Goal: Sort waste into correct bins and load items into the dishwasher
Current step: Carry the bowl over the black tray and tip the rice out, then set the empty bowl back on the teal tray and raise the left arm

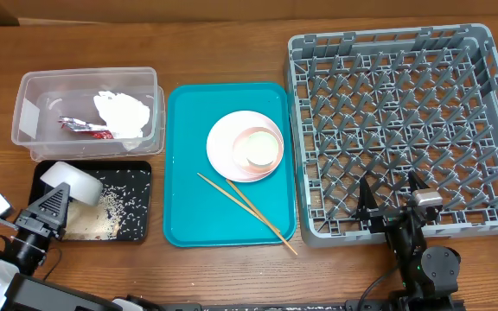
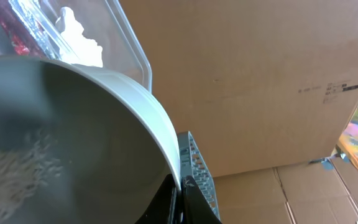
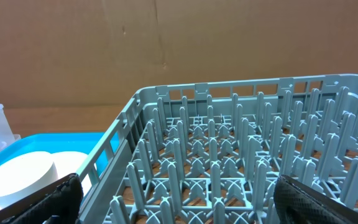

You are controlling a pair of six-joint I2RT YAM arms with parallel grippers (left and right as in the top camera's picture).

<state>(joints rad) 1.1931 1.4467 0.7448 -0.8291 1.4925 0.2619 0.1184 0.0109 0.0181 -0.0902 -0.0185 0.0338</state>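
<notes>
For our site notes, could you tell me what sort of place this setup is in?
Probably a lab or stockroom staged as a dish-clearing station: a wooden table, stacked cardboard boxes behind it, and a commercial-style grey dish rack beside a teal tray.

From my station I count one grey dish rack (image 1: 387,39), one teal tray (image 1: 188,155), one clear tub (image 1: 26,112) and one black tray (image 1: 145,233). There is one pink plate (image 1: 223,142), one small bowl (image 1: 259,149), one white cup (image 1: 74,183) and two chopsticks (image 1: 245,206). I also see one tissue (image 1: 124,111), one wrapper (image 1: 83,127), and rice grains (image 1: 115,203) too many to count.
</notes>
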